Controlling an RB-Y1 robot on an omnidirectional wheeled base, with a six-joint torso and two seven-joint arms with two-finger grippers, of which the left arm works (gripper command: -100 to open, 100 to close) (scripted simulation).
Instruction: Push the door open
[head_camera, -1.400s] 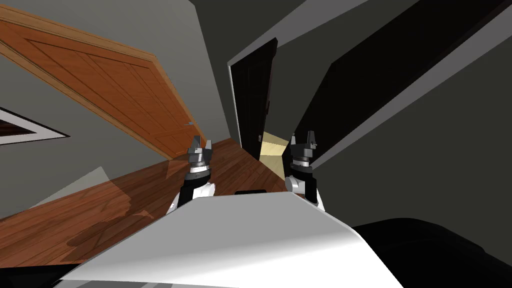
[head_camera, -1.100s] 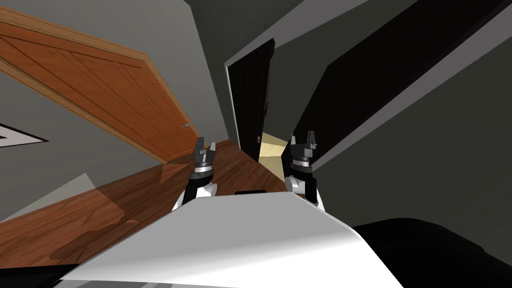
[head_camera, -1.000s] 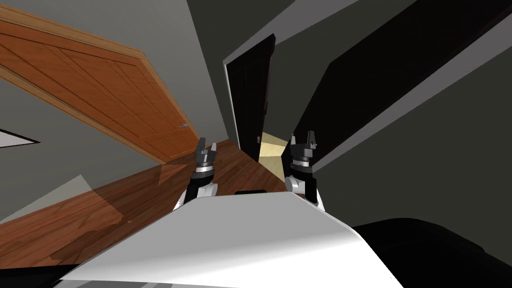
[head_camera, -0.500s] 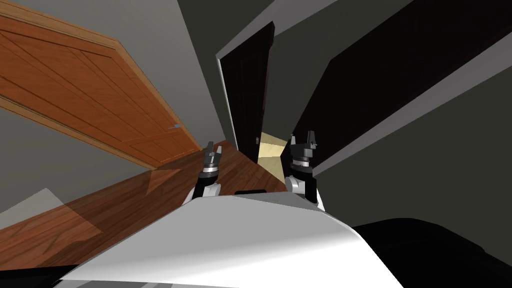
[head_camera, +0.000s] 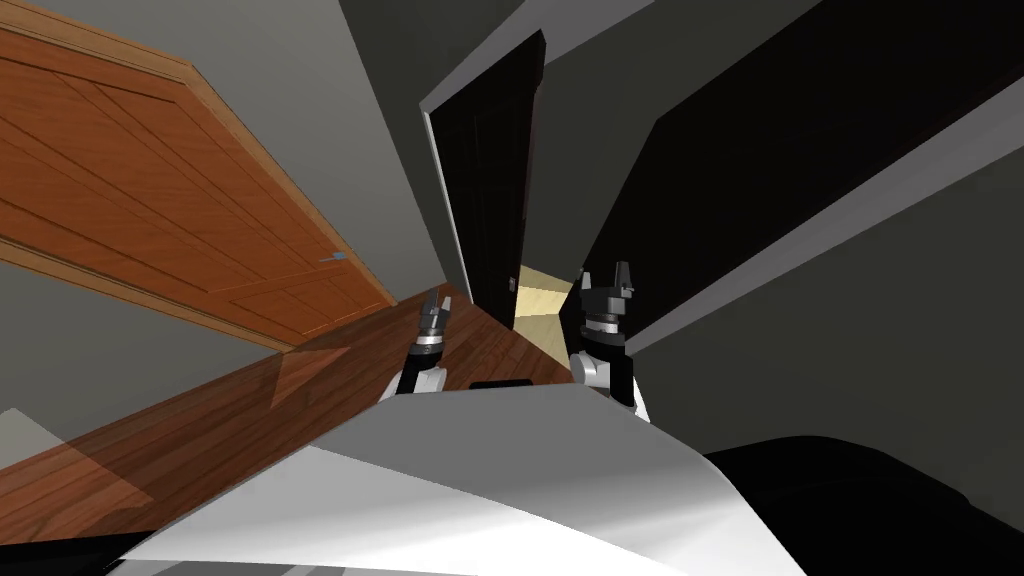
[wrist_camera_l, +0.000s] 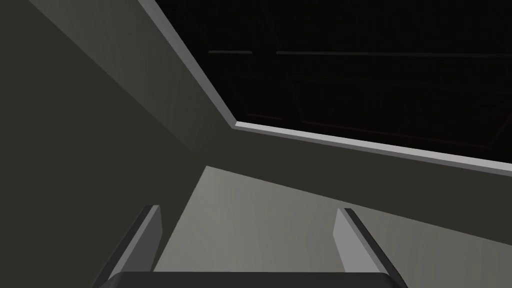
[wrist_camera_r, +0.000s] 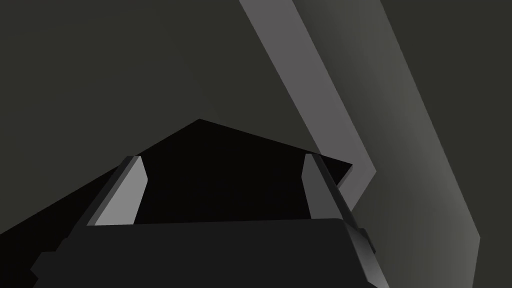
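Note:
A dark door (head_camera: 488, 170) with a grey frame stands ajar straight ahead in the head view. A small handle (head_camera: 511, 287) sits near its edge, and pale floor (head_camera: 540, 295) shows through the gap. My left gripper (head_camera: 435, 308) is open just left of the door's foot. In the left wrist view the left gripper (wrist_camera_l: 248, 209) faces the dark panelled door (wrist_camera_l: 360, 65) and its grey frame (wrist_camera_l: 350, 142). My right gripper (head_camera: 608, 284) is open by the right side of the gap. In the right wrist view the right gripper (wrist_camera_r: 221, 156) has a black surface (wrist_camera_r: 220, 170) between its fingers.
An orange wooden door (head_camera: 150, 210) is shut in the grey wall on the left. Brown plank floor (head_camera: 250, 410) runs from it to the doorway. A large black area (head_camera: 760, 140) edged by a grey strip (head_camera: 830, 215) lies on the right.
The whole head view has swung, sliding the orange door and wall leftward: my own turn. My left gripper has moved right, closer to the dark door. The right gripper holds its place.

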